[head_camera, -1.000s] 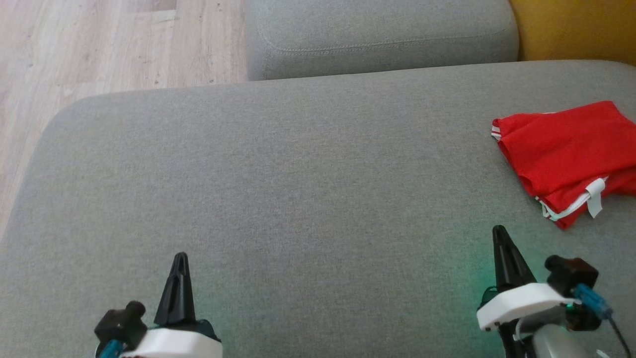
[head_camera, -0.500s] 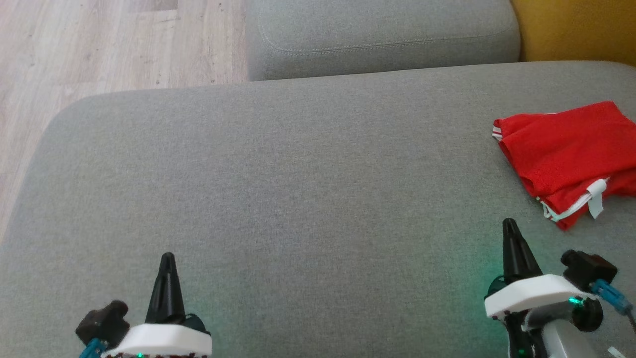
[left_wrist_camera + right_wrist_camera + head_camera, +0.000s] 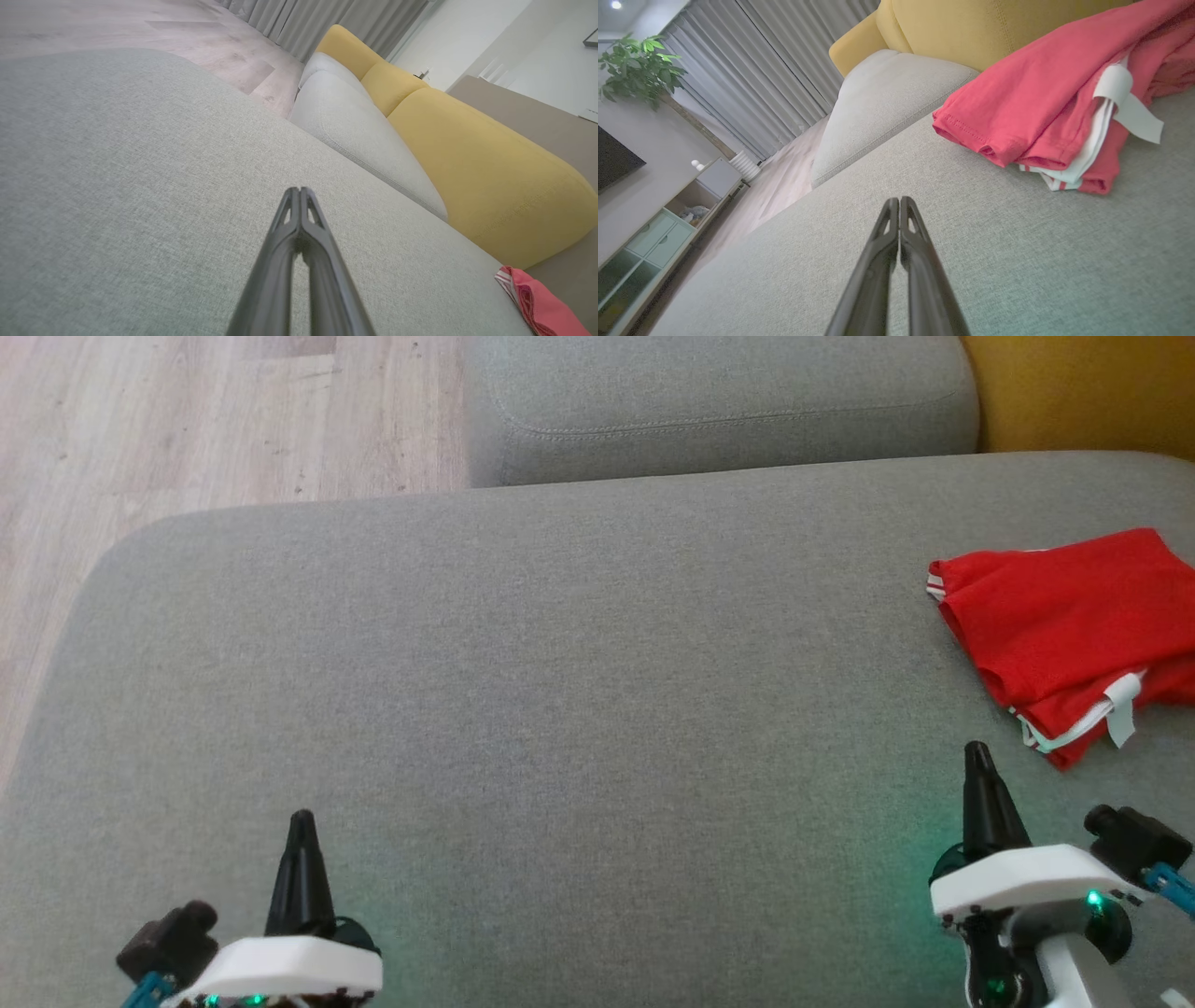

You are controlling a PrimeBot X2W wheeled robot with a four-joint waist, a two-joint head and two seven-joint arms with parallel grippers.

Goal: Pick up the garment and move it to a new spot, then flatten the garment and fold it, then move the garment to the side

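Observation:
The garment (image 3: 1064, 625) is red with white trim and lies folded at the right edge of the grey sofa seat (image 3: 560, 663); it also lies at upper right in the right wrist view (image 3: 1045, 107) and at the lower right corner of the left wrist view (image 3: 542, 308). My right gripper (image 3: 977, 751) is shut and empty, just below and left of the garment, apart from it. My left gripper (image 3: 302, 819) is shut and empty at the lower left, far from the garment. In each wrist view the fingertips of the left gripper (image 3: 299, 190) and right gripper (image 3: 899, 200) meet over bare cushion.
A second grey cushion (image 3: 719, 401) lies beyond the seat, with a yellow backrest (image 3: 1083, 392) at upper right. Wooden floor (image 3: 187, 420) lies past the seat's left edge. A cabinet (image 3: 668, 219), curtains and a plant stand in the distance.
Both grippers have drifted outward: the left one to the left in the picture, the right one to the right and slightly up, nearer the garment. The garment has not moved.

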